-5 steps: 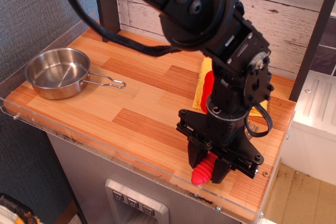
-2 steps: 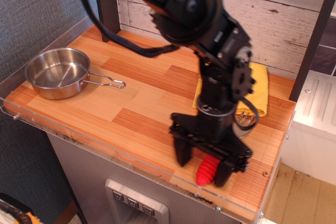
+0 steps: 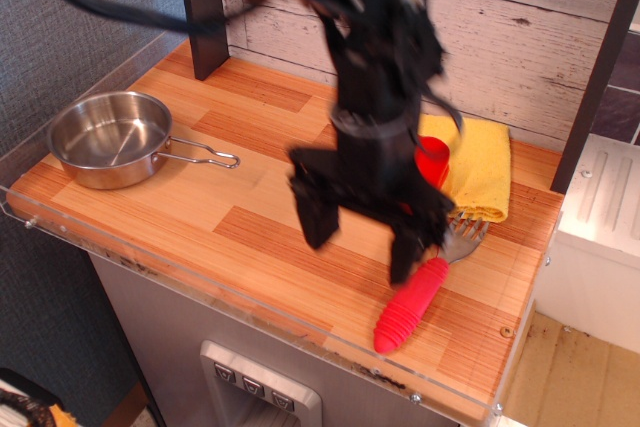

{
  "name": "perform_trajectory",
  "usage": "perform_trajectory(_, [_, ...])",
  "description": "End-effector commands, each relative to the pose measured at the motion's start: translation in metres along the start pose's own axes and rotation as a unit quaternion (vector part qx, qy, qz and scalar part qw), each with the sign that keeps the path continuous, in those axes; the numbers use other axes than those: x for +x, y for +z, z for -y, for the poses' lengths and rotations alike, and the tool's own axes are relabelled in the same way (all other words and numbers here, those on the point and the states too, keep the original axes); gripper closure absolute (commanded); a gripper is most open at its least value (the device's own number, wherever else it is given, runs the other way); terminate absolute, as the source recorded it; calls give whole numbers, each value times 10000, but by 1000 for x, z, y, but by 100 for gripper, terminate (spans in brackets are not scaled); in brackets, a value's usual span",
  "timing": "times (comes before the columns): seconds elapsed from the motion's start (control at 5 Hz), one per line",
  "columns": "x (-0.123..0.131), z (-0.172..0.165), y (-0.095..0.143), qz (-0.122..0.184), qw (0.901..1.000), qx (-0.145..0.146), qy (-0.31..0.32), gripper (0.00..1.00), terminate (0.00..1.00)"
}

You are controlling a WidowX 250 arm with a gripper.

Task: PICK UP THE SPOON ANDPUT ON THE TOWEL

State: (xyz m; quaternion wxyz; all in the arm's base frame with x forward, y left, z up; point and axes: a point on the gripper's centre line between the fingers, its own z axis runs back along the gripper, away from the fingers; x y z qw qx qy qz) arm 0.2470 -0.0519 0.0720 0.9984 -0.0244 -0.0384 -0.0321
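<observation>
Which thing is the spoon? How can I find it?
Look at the wooden counter, down at its front right corner. The spoon lies there on the wood, just below the yellow towel. It alone has a fat ribbed red handle and a silver pronged head.

Spoon (image 3: 418,298) before towel (image 3: 481,166); pan (image 3: 110,138) far left.
</observation>
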Motion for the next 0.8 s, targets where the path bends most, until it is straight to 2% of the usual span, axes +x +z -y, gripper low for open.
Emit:
perform_trajectory(0.0, [5, -56, 40, 405, 9989, 187, -152, 0, 0])
perform_trajectory(0.2, [7, -75, 33, 258, 9992, 294, -2, 0, 0])
perform_trajectory(0.4, [7, -85, 32, 193, 9994, 262, 143, 0, 0])
perform_trajectory(0.6, [7, -85, 32, 193, 9994, 262, 143, 0, 100])
